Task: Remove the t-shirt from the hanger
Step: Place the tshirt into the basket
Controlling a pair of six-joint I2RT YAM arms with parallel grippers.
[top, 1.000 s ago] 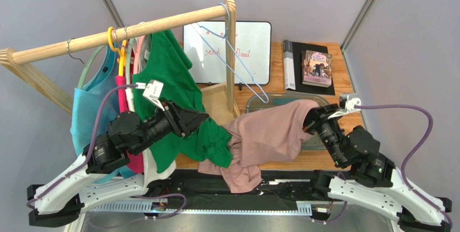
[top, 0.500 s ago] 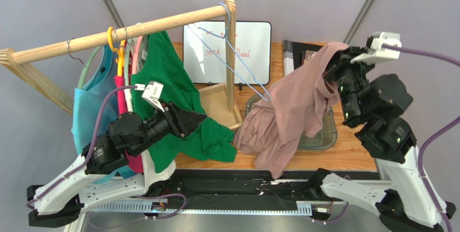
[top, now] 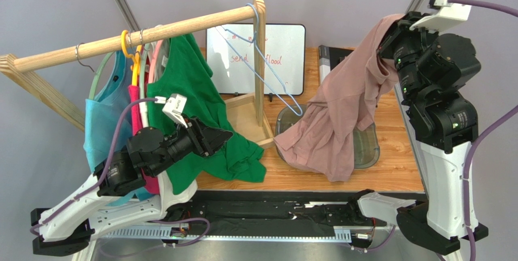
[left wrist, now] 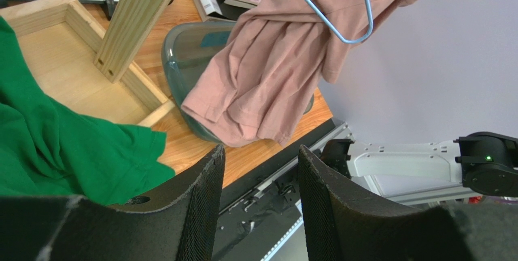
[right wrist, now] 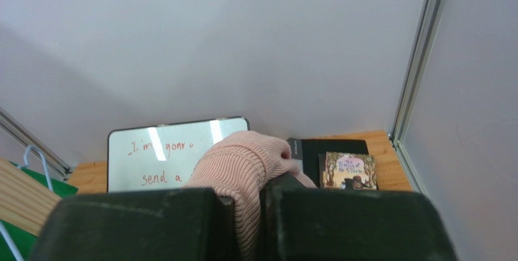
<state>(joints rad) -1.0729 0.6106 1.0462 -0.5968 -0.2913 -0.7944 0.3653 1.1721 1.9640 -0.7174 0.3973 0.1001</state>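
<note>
Step in hand, as judged: drawing the t-shirt (top: pixel 340 121) clear of the blue hanger (top: pixel 276 85).

Recommended: a firm clamp and travel towards the right edge of the frame, away from the hanger's lower corner, so the hem cannot snag. Whether cloth touches that corner cannot be told.

Right gripper (top: pixel 389 61), upper right of the overhead frame, is closed on a fold of the shirt. The shirt hangs below and left of it, over the clear bin (top: pixel 368 152).

Left gripper (top: pixel 222 135), left of centre, stands partly open and empty.
</note>
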